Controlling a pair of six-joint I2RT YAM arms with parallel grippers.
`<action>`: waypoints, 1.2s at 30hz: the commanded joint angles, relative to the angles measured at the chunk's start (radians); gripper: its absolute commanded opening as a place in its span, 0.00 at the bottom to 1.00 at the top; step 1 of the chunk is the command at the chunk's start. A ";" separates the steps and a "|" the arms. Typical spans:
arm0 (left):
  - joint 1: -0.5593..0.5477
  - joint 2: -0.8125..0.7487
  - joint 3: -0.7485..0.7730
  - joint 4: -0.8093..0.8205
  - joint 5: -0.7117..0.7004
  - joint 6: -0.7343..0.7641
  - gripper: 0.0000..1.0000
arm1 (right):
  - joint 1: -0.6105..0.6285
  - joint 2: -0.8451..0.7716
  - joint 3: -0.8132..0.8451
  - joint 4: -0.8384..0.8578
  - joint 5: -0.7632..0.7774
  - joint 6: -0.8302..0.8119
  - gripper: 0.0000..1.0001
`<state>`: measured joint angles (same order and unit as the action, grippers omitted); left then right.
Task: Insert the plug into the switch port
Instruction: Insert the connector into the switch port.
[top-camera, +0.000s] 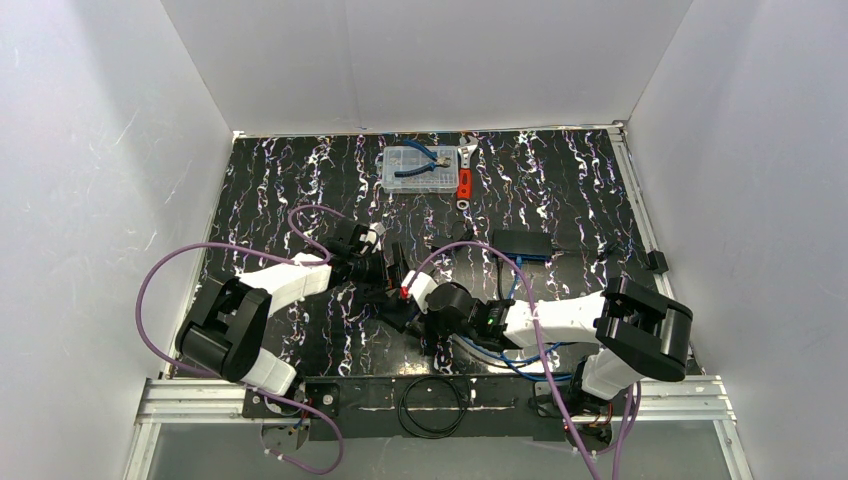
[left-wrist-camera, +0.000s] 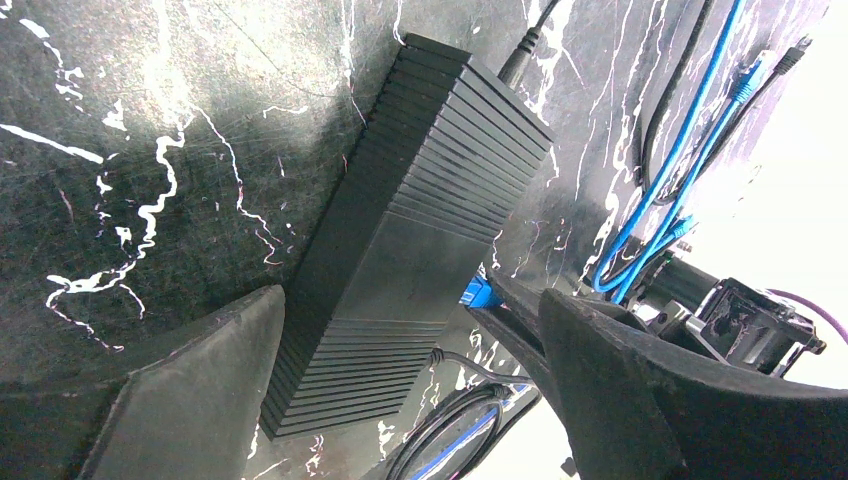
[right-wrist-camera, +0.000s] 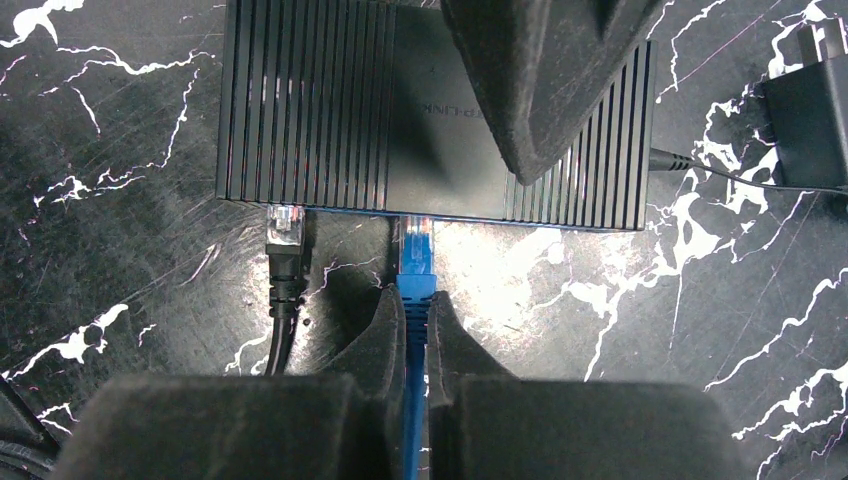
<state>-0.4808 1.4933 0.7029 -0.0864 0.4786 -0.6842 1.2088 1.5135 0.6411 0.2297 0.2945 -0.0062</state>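
Pinching blue cable (right-wrist-camera: 414, 400) in right hand (right-wrist-camera: 413, 308), plug (right-wrist-camera: 415, 250) just ahead at switch port (right-wrist-camera: 415, 218). Straddling switch (left-wrist-camera: 400, 240) with spread left hand (left-wrist-camera: 410, 300).

Matte, ribbed black plastic switch (right-wrist-camera: 320, 110)

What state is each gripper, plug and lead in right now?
left gripper: open, straddling the switch.
right gripper: shut on the blue cable.
blue plug: tip at the switch edge, body mostly outside.
black cable's plug: at the switch edge, seating unclear.
power lead: plugged into the switch end.
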 joint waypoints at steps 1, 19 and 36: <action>-0.012 -0.004 0.003 -0.007 0.018 0.006 0.98 | 0.007 -0.013 0.013 0.115 0.013 0.035 0.01; -0.024 -0.078 -0.079 -0.009 0.027 -0.006 0.98 | 0.006 -0.030 -0.046 0.246 -0.019 0.123 0.01; -0.024 -0.090 -0.087 -0.035 0.042 0.014 0.98 | 0.006 -0.030 -0.098 0.338 -0.056 0.083 0.01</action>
<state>-0.4950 1.4242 0.6285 -0.0620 0.4939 -0.6811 1.2114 1.4671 0.5140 0.4497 0.2572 0.0931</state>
